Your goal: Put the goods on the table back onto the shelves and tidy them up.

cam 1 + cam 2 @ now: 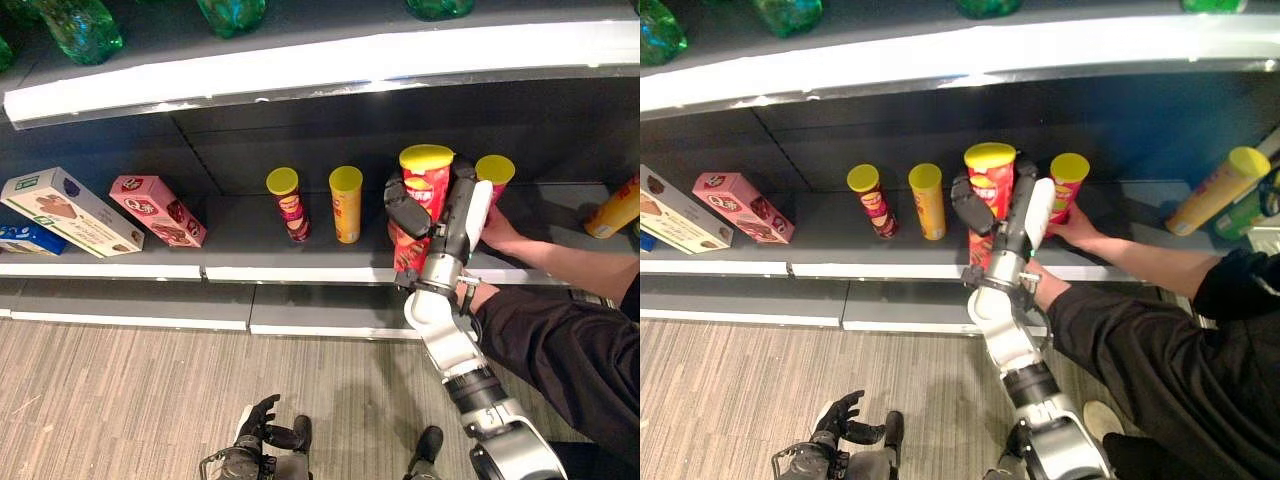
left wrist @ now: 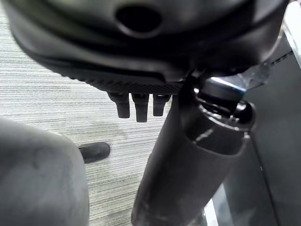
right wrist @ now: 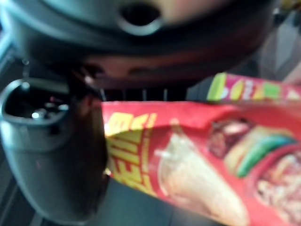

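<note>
Chip cans stand on the dark shelf (image 1: 240, 235): the big red can (image 1: 424, 205) is held upright at the front edge, clasped by the right hand (image 1: 420, 215), thumb on its left side, fingers behind. Three smaller yellow-lidded cans stand along the same shelf: two (image 1: 288, 203) (image 1: 346, 203) to its left, one (image 1: 494, 175) to its right, touched by a person's hand (image 1: 497, 230). Three boxes (image 1: 70, 211) (image 1: 157, 210) are at far left. Both eye views show a tilted yellow can (image 1: 1218, 190). The left hand (image 1: 262, 420), fingers loosely curled and empty, hangs low over the floor.
</note>
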Available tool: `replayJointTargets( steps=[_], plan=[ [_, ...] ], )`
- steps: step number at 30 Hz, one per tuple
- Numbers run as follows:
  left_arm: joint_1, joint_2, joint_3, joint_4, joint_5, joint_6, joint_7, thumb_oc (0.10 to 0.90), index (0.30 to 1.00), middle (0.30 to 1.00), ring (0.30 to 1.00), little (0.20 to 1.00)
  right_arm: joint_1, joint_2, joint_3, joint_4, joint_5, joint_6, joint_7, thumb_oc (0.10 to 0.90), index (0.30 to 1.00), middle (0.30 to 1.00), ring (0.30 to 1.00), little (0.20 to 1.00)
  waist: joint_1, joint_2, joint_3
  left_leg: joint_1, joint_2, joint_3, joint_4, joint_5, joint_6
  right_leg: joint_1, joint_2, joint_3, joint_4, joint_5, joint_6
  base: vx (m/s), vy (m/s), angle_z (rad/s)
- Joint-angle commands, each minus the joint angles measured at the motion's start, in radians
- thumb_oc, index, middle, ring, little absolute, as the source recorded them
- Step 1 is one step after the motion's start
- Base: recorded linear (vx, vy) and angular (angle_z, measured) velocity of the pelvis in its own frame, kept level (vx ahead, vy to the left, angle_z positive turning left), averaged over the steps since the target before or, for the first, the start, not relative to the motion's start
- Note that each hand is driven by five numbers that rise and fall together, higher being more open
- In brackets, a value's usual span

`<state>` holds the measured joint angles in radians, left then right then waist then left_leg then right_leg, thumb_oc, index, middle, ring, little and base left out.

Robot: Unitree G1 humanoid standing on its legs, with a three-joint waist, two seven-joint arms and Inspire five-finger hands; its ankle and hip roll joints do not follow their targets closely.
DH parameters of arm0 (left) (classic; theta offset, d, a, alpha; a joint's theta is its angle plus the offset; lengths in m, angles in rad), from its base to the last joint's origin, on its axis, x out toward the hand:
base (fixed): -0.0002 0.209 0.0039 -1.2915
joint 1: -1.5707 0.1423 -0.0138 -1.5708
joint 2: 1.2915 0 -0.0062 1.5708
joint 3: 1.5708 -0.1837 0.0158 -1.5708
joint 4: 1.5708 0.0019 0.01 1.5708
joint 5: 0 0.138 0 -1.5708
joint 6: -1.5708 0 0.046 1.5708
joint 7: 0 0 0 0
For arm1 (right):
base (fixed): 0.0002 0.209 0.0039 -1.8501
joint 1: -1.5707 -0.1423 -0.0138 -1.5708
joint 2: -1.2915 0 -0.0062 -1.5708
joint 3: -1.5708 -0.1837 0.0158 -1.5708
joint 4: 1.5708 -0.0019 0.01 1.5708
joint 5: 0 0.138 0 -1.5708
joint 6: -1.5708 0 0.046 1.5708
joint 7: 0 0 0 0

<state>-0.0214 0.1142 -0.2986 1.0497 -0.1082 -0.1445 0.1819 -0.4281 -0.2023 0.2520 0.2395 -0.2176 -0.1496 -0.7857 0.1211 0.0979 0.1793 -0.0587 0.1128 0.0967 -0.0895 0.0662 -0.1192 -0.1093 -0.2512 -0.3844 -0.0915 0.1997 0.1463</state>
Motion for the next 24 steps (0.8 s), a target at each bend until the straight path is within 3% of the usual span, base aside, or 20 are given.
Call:
replayJointTargets(
  steps=[1, 5, 6, 12, 14, 17, 21, 24],
  plan=[
    [0.075, 0.041, -0.069, 0.104, 0.081, 0.021, 0.006, 0.800, 0.900, 0.900, 0.900, 0.900, 0.017, 0.028, 0.002, -0.207, -0.044, -0.148, 0.028, 0.400, 0.300, 0.300, 0.300, 0.300, -0.004, -0.040, -0.040, 0.083, -0.021, 0.044, 0.002, -0.136, 0.043, 0.037, -0.029, 0.056, 0.004, -0.038, 0.050, 0.08, 0.021, -0.03],
    [0.080, 0.030, -0.051, 0.120, 0.087, 0.023, 0.012, 0.800, 0.900, 0.900, 0.900, 0.900, 0.145, 0.023, 0.044, -0.297, -0.004, -0.178, 0.079, 0.400, 0.300, 0.300, 0.300, 0.300, -0.040, -0.053, -0.058, 0.123, -0.016, 0.065, 0.002, -0.144, 0.039, 0.059, -0.020, 0.073, 0.004, -0.046, 0.047, 0.04, 0.026, -0.14],
    [0.083, 0.023, -0.033, 0.126, 0.084, 0.022, 0.030, 0.800, 0.900, 0.900, 0.900, 0.900, 0.274, 0.000, 0.069, -0.384, 0.009, -0.202, 0.119, 0.400, 0.300, 0.300, 0.300, 0.300, -0.075, -0.059, -0.072, 0.145, -0.013, 0.085, 0.002, -0.146, 0.036, 0.071, -0.014, 0.085, 0.004, -0.049, 0.046, 0.04, 0.034, -0.21],
    [0.089, 0.005, -0.013, 0.135, 0.069, 0.013, 0.059, 0.800, 0.900, 0.900, 0.900, 0.900, 0.434, -0.023, 0.100, -0.469, 0.044, -0.237, 0.167, 0.400, 0.300, 0.300, 0.300, 0.300, -0.125, -0.061, -0.089, 0.178, -0.007, 0.117, 0.002, -0.150, 0.034, 0.080, -0.004, 0.109, 0.004, -0.047, 0.042, 0.00, 0.007, -0.27],
    [0.096, -0.006, 0.008, 0.142, 0.046, 0.007, 0.078, 0.800, 0.900, 0.900, 0.900, 0.900, 0.527, -0.040, 0.105, -0.491, 0.069, -0.261, 0.193, 0.400, 0.300, 0.300, 0.300, 0.300, -0.166, -0.063, -0.106, 0.204, 0.011, 0.151, 0.002, -0.146, 0.024, 0.085, 0.012, 0.131, 0.004, -0.053, 0.037, 0.00, -0.069, -0.40],
    [0.104, -0.010, 0.012, 0.140, 0.039, 0.006, 0.086, 0.800, 0.900, 0.900, 0.900, 0.900, 0.551, -0.046, 0.106, -0.492, 0.079, -0.265, 0.196, 0.400, 0.300, 0.300, 0.300, 0.300, -0.179, -0.062, -0.115, 0.217, 0.023, 0.168, 0.002, -0.144, 0.018, 0.090, 0.024, 0.141, 0.004, -0.060, 0.033, 0.02, -0.089, -0.28],
    [0.115, -0.023, 0.022, 0.139, -0.003, 0.004, 0.109, 0.800, 0.900, 0.900, 0.900, 0.900, 0.558, -0.075, 0.092, -0.483, 0.071, -0.264, 0.166, 0.400, 0.300, 0.300, 0.300, 0.300, -0.202, -0.048, -0.127, 0.264, 0.075, 0.214, 0.002, -0.119, -0.010, 0.118, 0.078, 0.159, 0.005, -0.101, 0.003, 0.04, -0.178, -0.22],
    [0.123, -0.029, 0.029, 0.130, -0.034, 0.000, 0.114, 0.800, 0.900, 0.900, 0.900, 0.900, 0.560, -0.090, 0.089, -0.486, 0.063, -0.266, 0.156, 0.400, 0.300, 0.300, 0.300, 0.300, -0.203, -0.043, -0.117, 0.264, 0.110, 0.224, 0.069, -0.122, -0.023, 0.137, 0.111, 0.169, 0.011, -0.129, -0.019, 0.04, -0.219, -0.14]
  ],
)
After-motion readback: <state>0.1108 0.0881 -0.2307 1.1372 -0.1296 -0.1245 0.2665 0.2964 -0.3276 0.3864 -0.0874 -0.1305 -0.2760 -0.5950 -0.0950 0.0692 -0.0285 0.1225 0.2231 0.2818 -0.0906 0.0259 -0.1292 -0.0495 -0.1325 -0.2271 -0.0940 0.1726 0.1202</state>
